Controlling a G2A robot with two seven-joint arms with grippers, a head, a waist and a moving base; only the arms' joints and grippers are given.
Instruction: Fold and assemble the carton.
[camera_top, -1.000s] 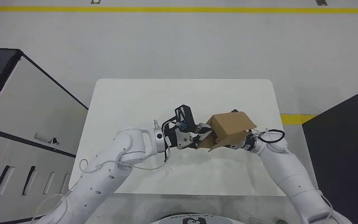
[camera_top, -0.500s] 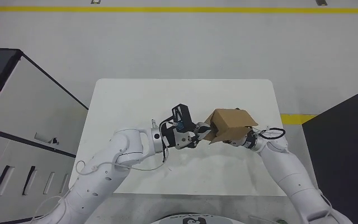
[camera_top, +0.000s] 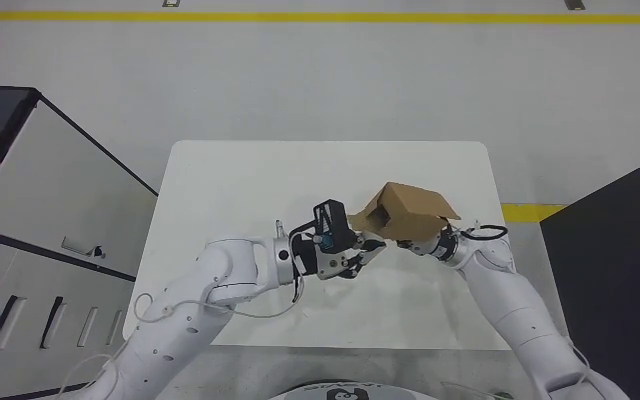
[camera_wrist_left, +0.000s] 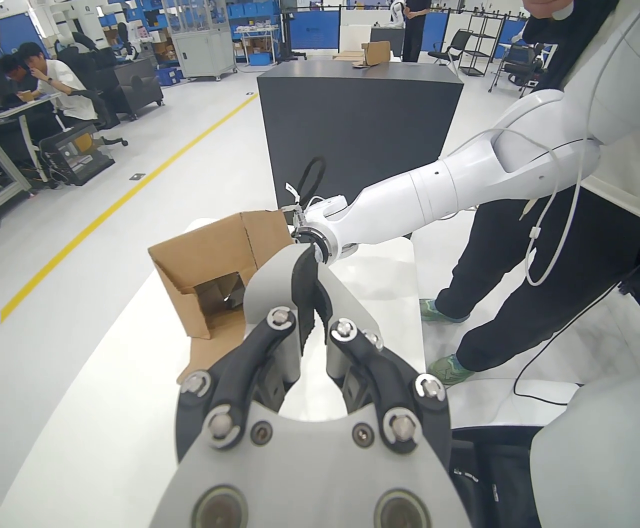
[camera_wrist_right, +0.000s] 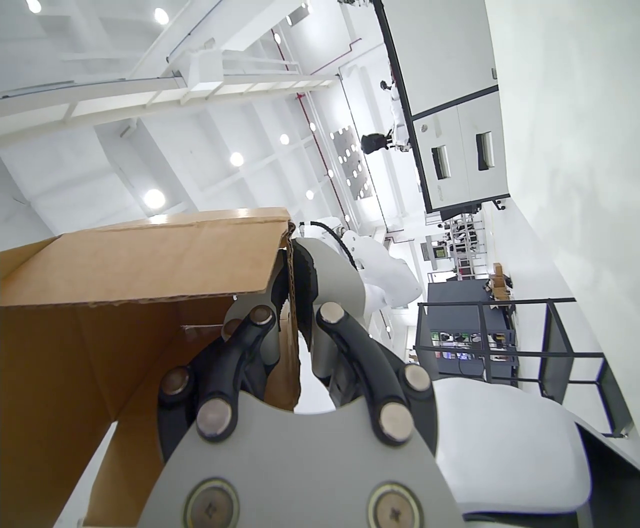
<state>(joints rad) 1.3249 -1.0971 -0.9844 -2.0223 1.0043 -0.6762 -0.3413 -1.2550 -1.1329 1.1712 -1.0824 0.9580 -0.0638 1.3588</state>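
Observation:
A brown carton (camera_top: 415, 205) hangs tilted above the white table (camera_top: 250, 180), right of centre, with its open end toward my left arm. My right gripper (camera_top: 431, 243) is shut on the carton's wall; in the right wrist view the cardboard edge (camera_wrist_right: 289, 300) runs between its fingers (camera_wrist_right: 330, 280). My left gripper (camera_top: 371, 248) sits just beside the open end, fingers shut with nothing in them. From the left wrist, the carton (camera_wrist_left: 215, 255) shows its hollow inside and a loose flap (camera_wrist_left: 205, 355) lying low beside my left gripper (camera_wrist_left: 309, 260).
A light grey cabinet (camera_top: 40, 170) stands off the table's left side and a black one (camera_top: 600, 240) off its right side. The table's left half (camera_top: 220, 200) is bare.
The carton has been raised and tipped farther from me by the right gripper. The left gripper, which was against the carton's open end, now sits slightly below and apart from it.

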